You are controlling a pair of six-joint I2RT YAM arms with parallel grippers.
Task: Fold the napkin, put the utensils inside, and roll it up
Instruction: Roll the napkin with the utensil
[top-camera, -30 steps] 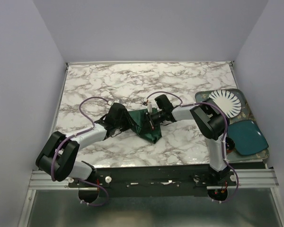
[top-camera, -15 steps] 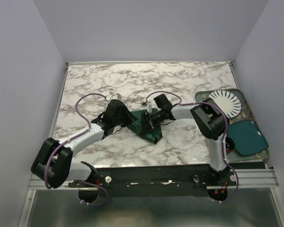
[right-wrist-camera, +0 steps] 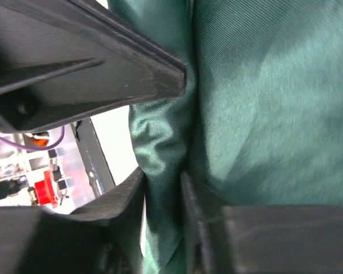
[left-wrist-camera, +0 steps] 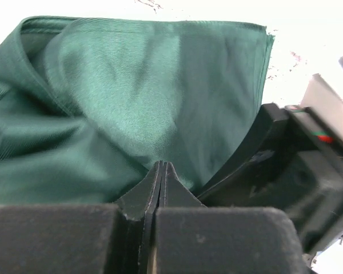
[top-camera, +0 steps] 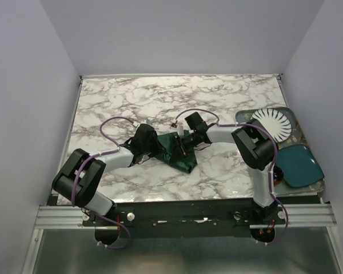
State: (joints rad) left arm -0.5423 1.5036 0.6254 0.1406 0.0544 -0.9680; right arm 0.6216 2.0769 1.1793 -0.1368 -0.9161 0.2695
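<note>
The dark green napkin [top-camera: 186, 164] lies bunched on the marble table between my two grippers. My left gripper [top-camera: 159, 149] comes from the left. In its wrist view it [left-wrist-camera: 162, 166] is shut, and creases of the napkin [left-wrist-camera: 131, 85] run into the pinched tips. My right gripper [top-camera: 182, 149] comes from the right. In its own view it [right-wrist-camera: 163, 174] stands with jaws apart and a rolled fold of napkin [right-wrist-camera: 263, 85] lies loosely between them. The two grippers nearly touch. The utensils are out of view.
A patterned tray [top-camera: 296, 130] sits at the table's right edge with a white fluted plate [top-camera: 272, 123] and a teal oval dish [top-camera: 300, 165] on it. White walls close in the table on three sides.
My left gripper has gone from open to shut on the napkin's left part, and its arm has shifted. My right gripper's jaws have widened a little around the fold.
</note>
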